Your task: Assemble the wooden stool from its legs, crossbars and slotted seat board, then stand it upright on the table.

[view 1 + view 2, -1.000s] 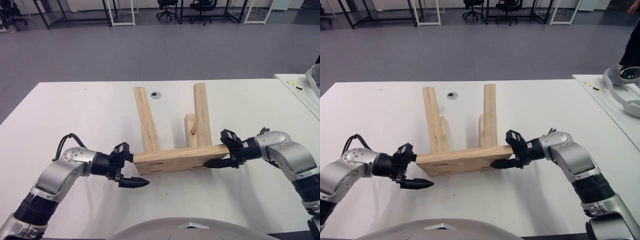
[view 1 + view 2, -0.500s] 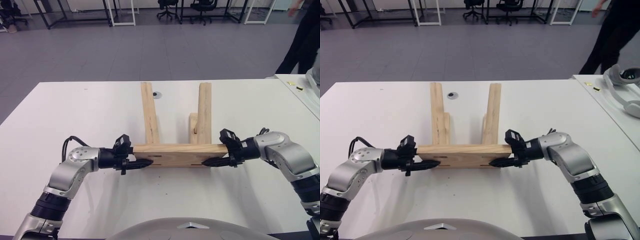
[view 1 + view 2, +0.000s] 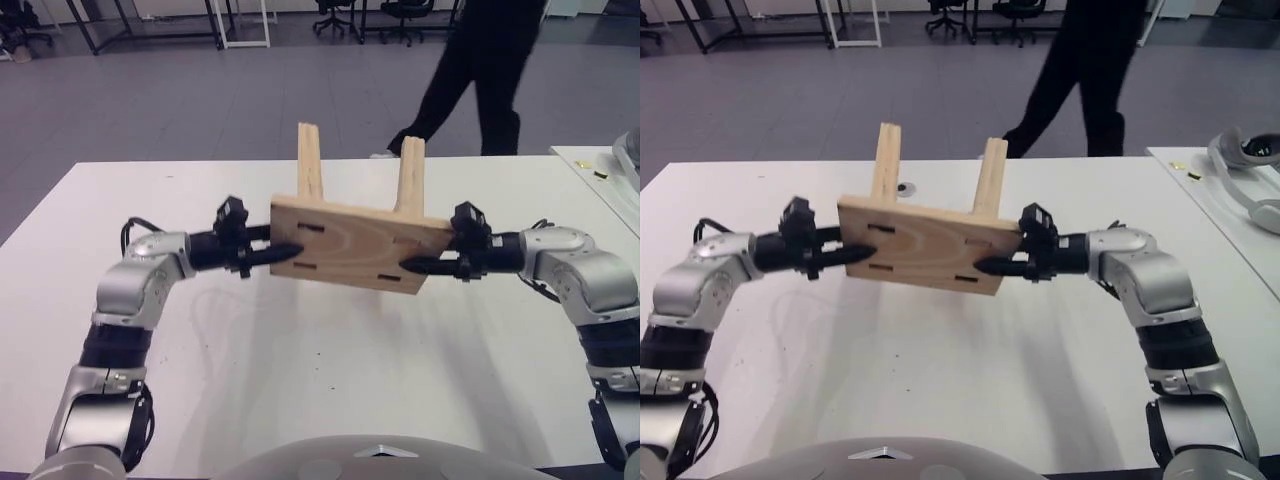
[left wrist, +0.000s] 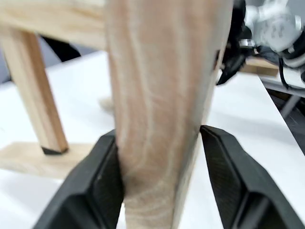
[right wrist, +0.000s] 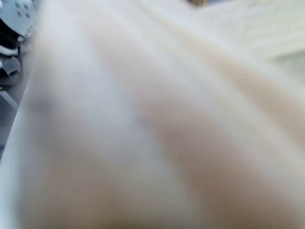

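Note:
The assembled wooden stool is held off the white table [image 3: 300,390], its slotted seat board [image 3: 350,243] tilted to face me. Two legs [image 3: 310,160] [image 3: 411,175] point away behind it. My left gripper [image 3: 275,254] is shut on the board's left end. In the left wrist view its black fingers [image 4: 95,186] press both faces of the seat board [image 4: 157,119], with a leg [image 4: 33,90] beyond. My right gripper [image 3: 415,266] is shut on the board's right end, slightly lower. Blurred wood [image 5: 157,124] lies close in the right wrist view.
A small round grommet [image 3: 902,187] sits in the table behind the stool. A second table at the right carries a pale headset-like object [image 3: 1250,180]. Bare tabletop lies beneath and in front of the stool.
The left gripper went from open beside the board to shut on its left end. Both arms then lifted the stool off the table and tipped the seat toward me.

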{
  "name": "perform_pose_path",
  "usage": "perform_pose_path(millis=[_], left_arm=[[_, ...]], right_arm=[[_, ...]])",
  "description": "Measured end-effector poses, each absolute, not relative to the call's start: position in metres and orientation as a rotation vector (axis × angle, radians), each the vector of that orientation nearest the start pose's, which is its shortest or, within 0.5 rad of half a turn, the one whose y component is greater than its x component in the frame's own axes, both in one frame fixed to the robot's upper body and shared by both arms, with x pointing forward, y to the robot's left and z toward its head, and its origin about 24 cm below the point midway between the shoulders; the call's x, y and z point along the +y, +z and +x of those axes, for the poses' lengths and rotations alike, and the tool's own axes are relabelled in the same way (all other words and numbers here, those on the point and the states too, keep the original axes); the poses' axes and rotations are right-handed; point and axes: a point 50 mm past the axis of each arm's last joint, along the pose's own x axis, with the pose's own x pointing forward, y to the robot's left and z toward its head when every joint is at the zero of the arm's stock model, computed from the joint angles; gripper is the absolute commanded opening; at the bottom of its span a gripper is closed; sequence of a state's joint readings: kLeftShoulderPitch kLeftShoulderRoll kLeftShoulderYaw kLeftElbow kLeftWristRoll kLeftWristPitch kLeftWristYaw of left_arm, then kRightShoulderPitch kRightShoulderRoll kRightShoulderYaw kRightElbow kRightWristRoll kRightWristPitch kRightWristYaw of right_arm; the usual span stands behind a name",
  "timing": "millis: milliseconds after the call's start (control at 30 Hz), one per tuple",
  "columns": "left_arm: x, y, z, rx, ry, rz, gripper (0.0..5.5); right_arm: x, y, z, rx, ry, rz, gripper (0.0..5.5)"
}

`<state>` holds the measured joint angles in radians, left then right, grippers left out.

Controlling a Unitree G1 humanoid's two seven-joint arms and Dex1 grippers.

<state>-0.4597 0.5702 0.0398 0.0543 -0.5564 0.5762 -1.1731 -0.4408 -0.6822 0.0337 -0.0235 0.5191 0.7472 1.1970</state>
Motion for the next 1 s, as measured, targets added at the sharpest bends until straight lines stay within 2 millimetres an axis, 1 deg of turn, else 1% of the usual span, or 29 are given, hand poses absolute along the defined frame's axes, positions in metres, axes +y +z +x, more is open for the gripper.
perform_pose_path(millis=[33,67,100,167,233,267,300,367,400,433,467,500,533,567,600,700,767,833,900,933,1000], left_arm=[[0.187,0.159,0.300,0.126,-1.224,-0.098,2.33],[0.188,0.178,0.311,0.072,-1.203,-0.145,2.35],[0.189,0.195,0.322,0.027,-1.168,-0.216,2.35],[0.188,0.218,0.339,-0.004,-1.075,-0.372,2.36],[0.183,0.224,0.351,0.028,-1.003,-0.547,2.36],[0.176,0.230,0.358,0.048,-0.955,-0.626,2.36],[0.176,0.235,0.361,0.072,-0.923,-0.668,2.35],[0.178,0.244,0.372,0.092,-0.751,-0.730,2.12],[0.179,0.245,0.379,0.126,-0.646,-0.768,1.95],[0.178,0.243,0.382,0.149,-0.588,-0.798,1.74],[0.170,0.248,0.386,0.169,-0.559,-0.852,1.62],[0.162,0.257,0.388,0.176,-0.550,-0.896,1.34],[0.155,0.267,0.391,0.189,-0.520,-0.951,1.23],[0.152,0.273,0.393,0.204,-0.494,-0.978,1.03],[0.151,0.276,0.394,0.230,-0.441,-1.006,0.83],[0.156,0.266,0.396,0.283,-0.357,-1.032,0.32],[0.157,0.263,0.396,0.287,-0.345,-1.034,0.01],[0.161,0.257,0.396,0.297,-0.311,-1.040,0.00],[0.164,0.258,0.395,0.281,-0.301,-1.036,0.00],[0.165,0.258,0.394,0.271,-0.300,-1.031,0.00],[0.168,0.256,0.391,0.256,-0.296,-1.008,0.00]], right_arm=[[-0.193,0.147,0.285,0.378,1.233,0.047,2.10],[-0.191,0.156,0.292,0.341,1.232,0.113,2.10],[-0.188,0.166,0.300,0.291,1.239,0.188,2.10],[-0.180,0.189,0.315,0.184,1.239,0.321,2.10],[-0.179,0.222,0.334,0.069,1.141,0.430,2.10],[-0.178,0.236,0.344,0.050,1.074,0.511,2.09],[-0.179,0.240,0.348,0.058,1.046,0.559,2.08],[-0.172,0.239,0.358,0.089,0.964,0.666,1.97],[-0.166,0.237,0.364,0.121,0.909,0.727,1.89],[-0.164,0.235,0.369,0.148,0.849,0.763,1.77],[-0.162,0.232,0.378,0.183,0.739,0.825,1.74],[-0.161,0.234,0.384,0.194,0.659,0.866,1.66],[-0.159,0.236,0.391,0.201,0.573,0.926,1.66],[-0.160,0.236,0.395,0.209,0.512,0.966,1.66],[-0.163,0.232,0.400,0.224,0.419,1.032,1.66],[-0.179,0.220,0.408,0.216,0.221,1.127,1.66],[-0.187,0.217,0.410,0.195,0.168,1.165,1.66],[-0.192,0.208,0.408,0.197,0.148,1.209,1.66],[-0.197,0.198,0.404,0.201,0.126,1.252,1.66],[-0.199,0.193,0.400,0.194,0.124,1.275,1.66],[-0.197,0.185,0.385,0.185,0.183,1.317,1.66]])
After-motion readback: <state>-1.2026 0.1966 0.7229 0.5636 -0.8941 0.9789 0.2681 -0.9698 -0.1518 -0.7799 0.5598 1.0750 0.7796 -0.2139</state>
